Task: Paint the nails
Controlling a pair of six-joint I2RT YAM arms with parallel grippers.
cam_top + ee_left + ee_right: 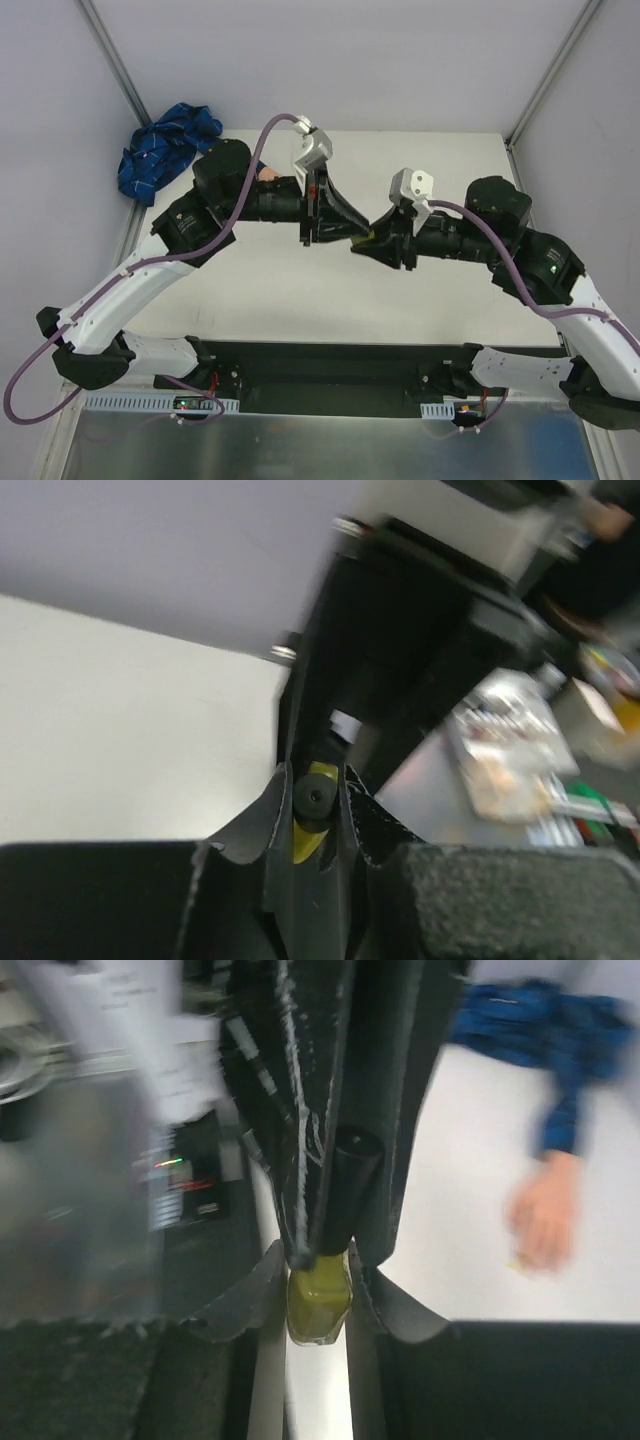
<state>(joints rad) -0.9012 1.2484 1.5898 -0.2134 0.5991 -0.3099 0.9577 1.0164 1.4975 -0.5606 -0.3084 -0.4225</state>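
Nails (538, 1252) of a small flesh-coloured mannequin hand (545, 1215) in a blue plaid sleeve (540, 1035), well apart from both jaws.
The blurred hand lies on the white table (300, 295), behind the left arm. The left gripper (313, 780) pinches a black cylindrical cap (313, 798). The right gripper (318, 1272) pinches an olive-yellow bottle (318, 1305). The grippers meet tip to tip.

The blue plaid sleeve (165, 150) lies bunched at the far left corner of the table (270, 300), spilling over its edge. Just right of the sleeve, a flesh-coloured mannequin hand (268, 174) peeks from behind the left arm (215, 215); its nails cannot be made out. Farther right of the sleeve, the left gripper (352, 232) and right gripper (366, 248) meet tip to tip, with a small yellowish bottle (371, 237) between them.
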